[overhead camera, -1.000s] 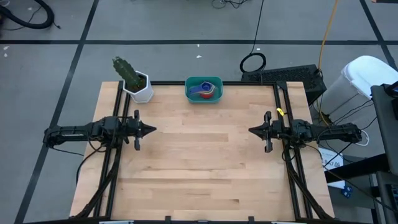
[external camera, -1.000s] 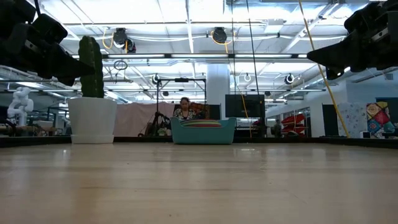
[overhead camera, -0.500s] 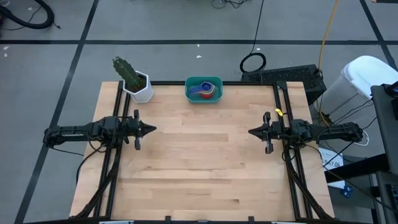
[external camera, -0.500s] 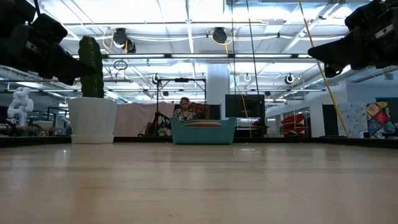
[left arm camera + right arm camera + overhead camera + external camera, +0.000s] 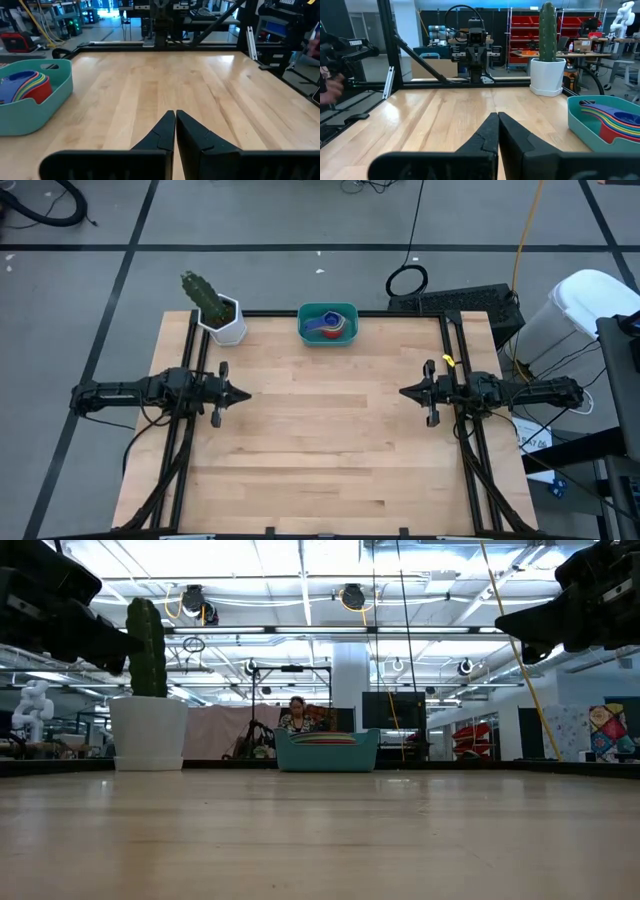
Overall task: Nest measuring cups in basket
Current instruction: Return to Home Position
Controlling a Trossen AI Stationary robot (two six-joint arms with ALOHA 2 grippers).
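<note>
Several plastic measuring cups [image 5: 24,89] fill rounded teal basket [image 5: 47,107].

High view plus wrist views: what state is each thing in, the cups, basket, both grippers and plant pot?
measuring cups: nested in one stack, lying inside the basket.
basket: upright at the table's far edge, holding the cups.
left gripper: shut, empty, above the table's left side.
right gripper: shut, empty, above the table's right side.
plant pot: upright, apart from the basket.

Some legible text: a brand name on a black arm, a number on a paper sign
</note>
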